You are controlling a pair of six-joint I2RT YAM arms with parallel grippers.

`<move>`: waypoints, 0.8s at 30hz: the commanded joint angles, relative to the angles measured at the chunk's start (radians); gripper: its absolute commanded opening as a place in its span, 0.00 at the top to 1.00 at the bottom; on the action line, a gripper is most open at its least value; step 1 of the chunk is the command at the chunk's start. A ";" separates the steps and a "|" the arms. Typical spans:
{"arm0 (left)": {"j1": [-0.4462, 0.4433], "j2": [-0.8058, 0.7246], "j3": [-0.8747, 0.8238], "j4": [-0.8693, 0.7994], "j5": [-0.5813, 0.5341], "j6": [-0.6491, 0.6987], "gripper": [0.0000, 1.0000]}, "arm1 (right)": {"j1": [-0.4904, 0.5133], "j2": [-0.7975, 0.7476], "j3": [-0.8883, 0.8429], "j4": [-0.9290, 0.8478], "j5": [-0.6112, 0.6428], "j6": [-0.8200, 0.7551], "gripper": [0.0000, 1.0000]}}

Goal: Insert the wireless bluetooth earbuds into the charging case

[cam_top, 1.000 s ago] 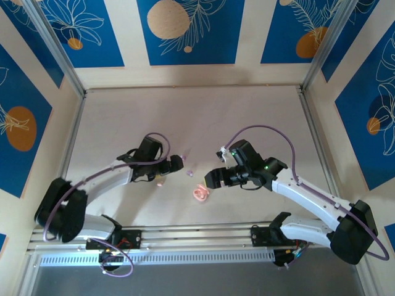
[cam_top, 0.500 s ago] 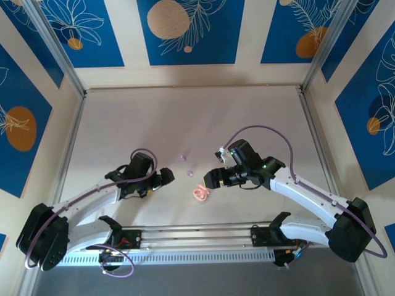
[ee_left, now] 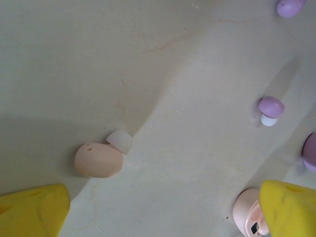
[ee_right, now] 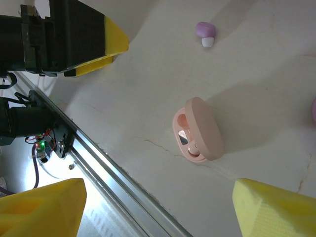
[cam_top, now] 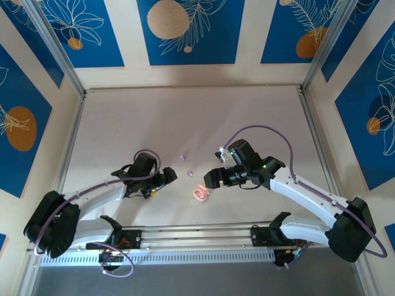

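My left gripper [ee_left: 158, 217] stands wide apart and holds nothing, low over the table [cam_top: 185, 117]. A pale pink earbud [ee_left: 98, 160] lies between its yellow fingers [ee_left: 29, 213]. It is nearer the finger on the picture's left and touches neither. Farther out, a purple earbud [ee_left: 271, 105] lies alone, and a second purple earbud [ee_left: 290, 6] sits at the frame's top edge.

My right gripper [ee_right: 158, 212] is spread too, with nothing in it. The pink charging case [ee_right: 198, 129] lies open just ahead of its fingertips, clear of both.

From above, the case sits between my two hands, near the rail [cam_top: 197, 231] along the table's near edge. Past the purple earbuds a broad stretch of tabletop runs to the back wall [cam_top: 191, 75]. The side walls [cam_top: 52, 135] stand well apart from my grippers.
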 commanded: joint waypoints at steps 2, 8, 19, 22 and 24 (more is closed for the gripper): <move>-0.007 0.014 -0.003 0.084 -0.002 -0.004 0.00 | -0.003 -0.009 0.013 -0.016 -0.020 -0.009 0.22; -0.006 -0.054 0.019 0.011 -0.025 0.004 0.00 | -0.003 -0.009 0.006 -0.008 -0.024 -0.009 0.22; -0.001 -0.034 0.021 0.021 -0.023 0.008 0.00 | -0.002 -0.011 0.007 -0.008 -0.026 -0.009 0.22; 0.001 -0.013 0.028 0.033 -0.019 0.013 0.00 | -0.003 -0.014 0.006 -0.012 -0.025 -0.009 0.22; 0.005 -0.002 0.030 0.044 -0.018 0.015 0.00 | -0.003 -0.015 0.007 -0.011 -0.023 -0.008 0.22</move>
